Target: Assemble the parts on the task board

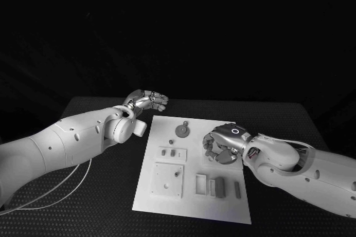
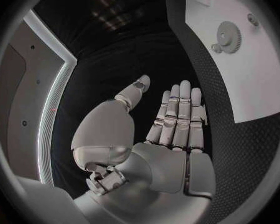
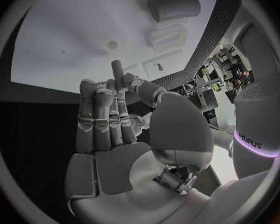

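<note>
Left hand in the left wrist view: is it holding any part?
No, the left hand holds nothing; its fingers are straight over the black table.

The scene is dim, with the room beyond the desk [image 1: 104, 196] lost in near-black. Light falls from above, so the task board [image 1: 194, 206] is the brightest surface, a flat pale sheet at the desk's middle without glare. The white arms catch soft highlights on their upper curves, and their undersides fall into shade. The right hand [image 1: 223, 144] casts a faint shadow on the board. A small lit ring glows on the back of that hand. Both wrist views are fisheye circles in dark frames, with straight edges bowed and detail blurring at the rim. A bright strip curves along the rim of the left wrist view.
</note>
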Robot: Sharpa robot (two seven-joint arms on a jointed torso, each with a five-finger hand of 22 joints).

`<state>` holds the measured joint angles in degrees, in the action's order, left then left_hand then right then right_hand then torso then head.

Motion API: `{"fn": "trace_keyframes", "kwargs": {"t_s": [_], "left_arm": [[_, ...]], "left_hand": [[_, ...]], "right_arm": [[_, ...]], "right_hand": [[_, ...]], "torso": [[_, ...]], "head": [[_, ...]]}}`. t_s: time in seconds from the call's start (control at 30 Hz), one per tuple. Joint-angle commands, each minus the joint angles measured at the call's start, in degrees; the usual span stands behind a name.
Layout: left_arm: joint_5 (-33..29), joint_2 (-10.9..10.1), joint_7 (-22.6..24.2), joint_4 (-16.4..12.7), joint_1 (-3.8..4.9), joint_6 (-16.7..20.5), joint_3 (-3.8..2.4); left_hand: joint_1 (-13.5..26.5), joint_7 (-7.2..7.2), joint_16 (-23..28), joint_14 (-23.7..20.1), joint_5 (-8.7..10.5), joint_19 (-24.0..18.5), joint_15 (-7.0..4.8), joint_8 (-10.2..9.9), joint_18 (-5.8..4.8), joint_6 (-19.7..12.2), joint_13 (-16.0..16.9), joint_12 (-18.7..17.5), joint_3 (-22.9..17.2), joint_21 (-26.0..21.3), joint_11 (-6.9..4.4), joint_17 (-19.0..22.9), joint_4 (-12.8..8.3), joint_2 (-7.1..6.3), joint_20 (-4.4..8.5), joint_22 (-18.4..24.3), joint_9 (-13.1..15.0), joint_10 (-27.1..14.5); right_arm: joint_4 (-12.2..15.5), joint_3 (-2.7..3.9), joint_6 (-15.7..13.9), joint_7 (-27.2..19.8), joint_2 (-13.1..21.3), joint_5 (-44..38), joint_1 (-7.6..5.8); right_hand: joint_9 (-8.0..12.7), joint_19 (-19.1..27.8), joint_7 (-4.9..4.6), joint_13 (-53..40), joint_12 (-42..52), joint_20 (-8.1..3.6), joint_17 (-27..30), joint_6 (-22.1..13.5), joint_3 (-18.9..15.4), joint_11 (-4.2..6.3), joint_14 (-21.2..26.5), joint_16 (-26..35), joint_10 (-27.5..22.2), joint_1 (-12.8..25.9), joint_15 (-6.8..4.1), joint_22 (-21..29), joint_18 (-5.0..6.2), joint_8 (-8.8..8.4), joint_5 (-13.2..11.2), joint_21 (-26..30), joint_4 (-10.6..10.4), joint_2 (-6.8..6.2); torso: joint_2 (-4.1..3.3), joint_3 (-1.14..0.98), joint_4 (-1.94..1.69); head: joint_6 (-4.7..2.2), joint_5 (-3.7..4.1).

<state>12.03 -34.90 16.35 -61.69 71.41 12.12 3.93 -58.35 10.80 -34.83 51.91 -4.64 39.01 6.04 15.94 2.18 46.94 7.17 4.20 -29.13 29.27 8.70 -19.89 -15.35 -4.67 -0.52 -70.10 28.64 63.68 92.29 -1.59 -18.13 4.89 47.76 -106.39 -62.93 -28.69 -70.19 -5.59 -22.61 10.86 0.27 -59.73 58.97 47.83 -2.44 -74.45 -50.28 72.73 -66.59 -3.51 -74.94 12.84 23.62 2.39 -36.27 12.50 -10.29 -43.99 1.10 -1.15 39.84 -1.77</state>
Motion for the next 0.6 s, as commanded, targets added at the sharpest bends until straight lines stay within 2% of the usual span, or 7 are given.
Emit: {"fn": "trace_keyframes", "kwargs": {"t_s": [0.03, 0.17, 0.3, 0.47, 0.6], "left_arm": [[-0.4, 0.26, 0.59, 0.2, 0.03, -0.7, -0.04], [-0.46, 0.4, 0.61, 0.44, 0.03, -0.67, -0.04], [-0.6, 0.8, 0.64, 0.97, 0.03, -0.68, -0.04], [-0.63, 1.49, 0.74, 1.74, 0.03, -0.78, -0.04], [-0.65, 1.85, 0.79, 2.31, 0.04, -0.68, -0.05]], "left_hand": [[0.04, 0.01, 0.38, 0.07, 0.12, 0.35, 0.42, 0.29, 0.57, -0.38, -0.07, 0.29, 0.35, -0.27, 0.17, -0.08, -0.03, 0.5, -0.18, -0.07, -0.06, -0.22], [0.05, 0.01, 0.4, 0.08, 0.12, 0.35, 0.42, 0.29, 0.58, -0.4, -0.09, 0.29, 0.36, -0.28, 0.17, -0.11, -0.02, 0.51, -0.18, -0.08, -0.07, -0.22], [0.04, 0.01, 0.43, 0.09, 0.11, 0.36, 0.42, 0.3, 0.59, -0.41, -0.11, 0.29, 0.36, -0.3, 0.17, -0.13, -0.03, 0.53, -0.17, -0.09, -0.08, -0.22], [0.03, 0.01, 0.46, 0.09, 0.11, 0.37, 0.42, 0.3, 0.6, -0.43, -0.13, 0.3, 0.36, -0.32, 0.16, -0.17, -0.04, 0.53, -0.17, -0.1, -0.1, -0.21], [0.02, 0.01, 0.48, 0.1, 0.1, 0.37, 0.41, 0.31, 0.6, -0.44, -0.14, 0.31, 0.35, -0.33, 0.16, -0.2, -0.04, 0.55, -0.17, -0.11, -0.1, -0.21]], "right_arm": [[1.24, 0.15, -1.19, 0.12, 0.0, -0.16, -0.24], [1.91, 0.18, -1.06, -0.58, -0.76, 3.56, -0.25], [1.95, 0.16, -1.58, -1.27, -2.89, 5.36, -0.24], [2.2, 0.1, -2.1, -1.88, -6.29, 5.44, 0.1], [1.99, -0.3, -2.16, -2.11, -8.68, 4.75, 0.85]], "right_hand": [[-0.12, -0.06, 0.03, -0.29, 0.3, -0.49, 0.0, 0.52, -0.18, 0.65, 0.58, -0.31, 1.9, -0.08, -0.96, -1.43, 2.16, 0.37, 0.39, -0.25, -0.03, 0.34], [-0.17, -0.04, 0.04, -0.33, 0.31, -0.51, 0.02, 0.53, -0.13, 0.66, 0.58, -0.37, 1.91, -0.1, -0.97, -1.41, 2.16, 0.38, 0.39, -0.33, -0.04, 0.32], [-0.22, 0.02, 0.02, -0.35, 0.28, -0.52, 0.06, 0.46, -0.08, 0.65, 0.63, -0.42, 1.84, -0.13, -0.97, -1.4, 2.16, 0.35, 0.39, -0.42, -0.01, 0.33], [-0.28, 0.09, -0.01, -0.39, 0.22, -0.54, 0.12, 0.35, -0.05, 0.62, 0.72, -0.46, 1.73, -0.14, -0.94, -1.4, 2.16, 0.3, 0.39, -0.57, 0.07, 0.32], [-0.32, 0.13, -0.02, -0.41, 0.21, -0.55, 0.15, 0.31, -0.04, 0.62, 0.75, -0.48, 1.7, -0.14, -0.93, -1.4, 2.16, 0.28, 0.39, -0.63, 0.12, 0.31]], "torso": [[-0.04, -0.01, -0.04], [-0.01, 0.0, -0.04], [-0.04, 0.01, -0.01], [-0.01, 0.01, -0.07], [-0.06, 0.02, -0.07]], "head": [[-0.03, -0.17], [-0.08, -0.33], [-0.43, -0.89], [-0.42, -1.4], [-0.17, -2.01]]}}
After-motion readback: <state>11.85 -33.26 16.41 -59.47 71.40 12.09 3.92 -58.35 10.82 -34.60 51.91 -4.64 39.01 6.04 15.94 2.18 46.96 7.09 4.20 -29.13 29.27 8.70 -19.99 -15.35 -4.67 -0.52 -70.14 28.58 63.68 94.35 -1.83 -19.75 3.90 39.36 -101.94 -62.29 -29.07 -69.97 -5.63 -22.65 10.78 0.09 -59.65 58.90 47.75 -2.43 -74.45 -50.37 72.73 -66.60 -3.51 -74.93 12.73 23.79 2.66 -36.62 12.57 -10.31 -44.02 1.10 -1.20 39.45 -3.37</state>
